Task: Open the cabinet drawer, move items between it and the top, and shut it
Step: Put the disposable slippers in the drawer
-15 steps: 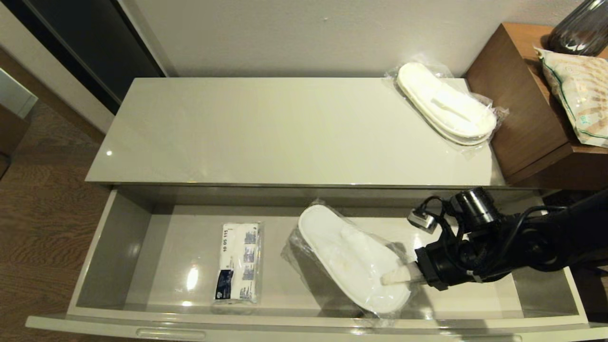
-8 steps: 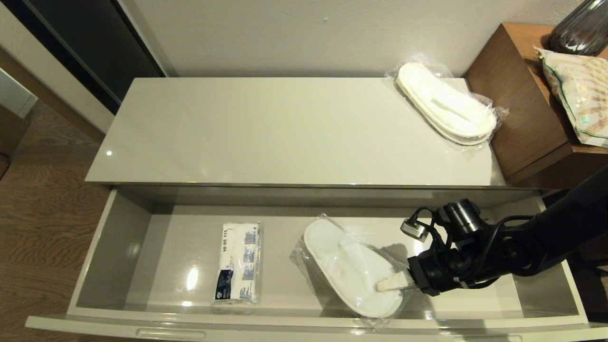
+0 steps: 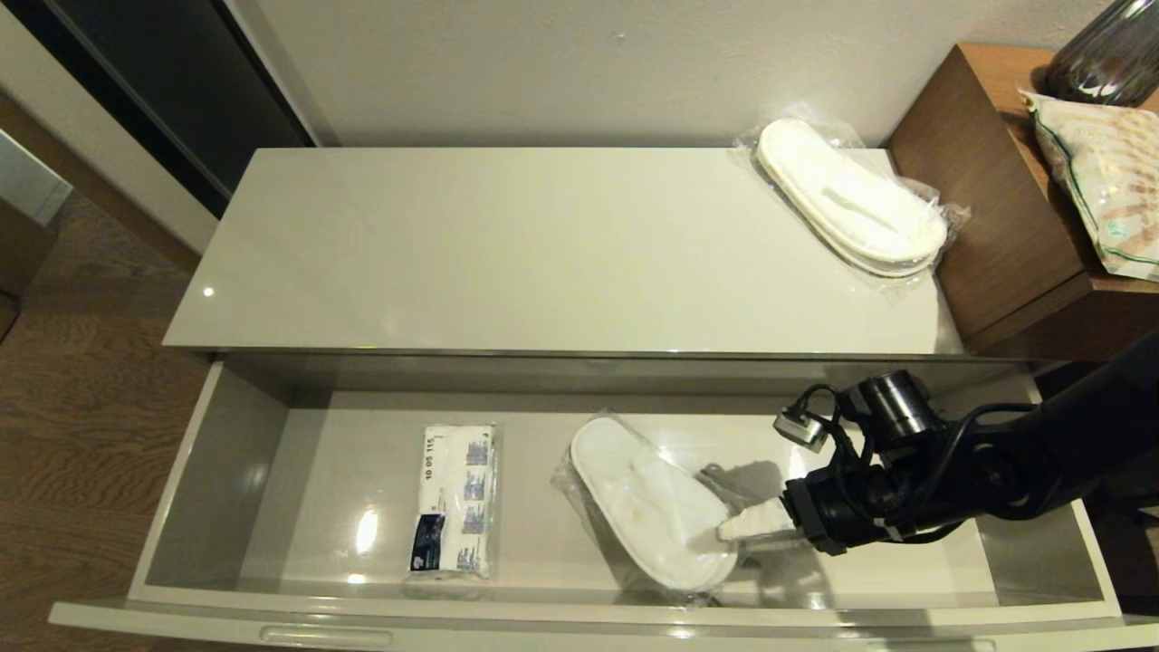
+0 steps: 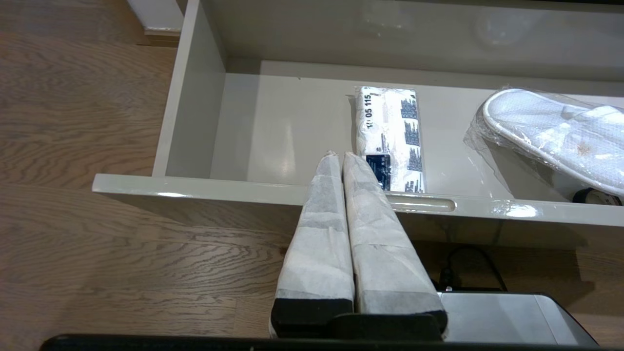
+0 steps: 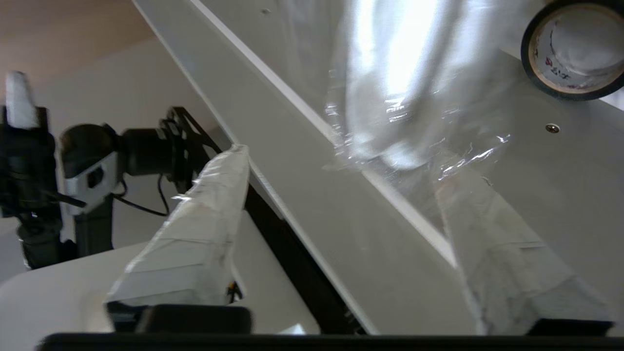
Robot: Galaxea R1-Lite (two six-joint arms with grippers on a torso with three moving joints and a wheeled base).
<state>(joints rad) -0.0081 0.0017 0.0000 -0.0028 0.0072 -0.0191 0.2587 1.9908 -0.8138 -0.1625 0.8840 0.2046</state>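
Inside the open cabinet drawer (image 3: 226, 471), the right gripper (image 3: 738, 530) stands spread wide beside a bagged slipper pack (image 3: 647, 507), likely light, floppy and slippery, best pinched mid-sole.

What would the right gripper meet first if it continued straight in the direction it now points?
Most likely the bagged slippers in the drawer. The right gripper points along the drawer floor at their near end, jaws open. Whether it already touches the plastic is unclear.

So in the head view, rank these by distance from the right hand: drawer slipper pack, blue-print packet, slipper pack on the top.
1. Drawer slipper pack, right beside the right hand.
2. Blue-print packet, further left in the drawer.
3. Slipper pack on the top, back right corner.
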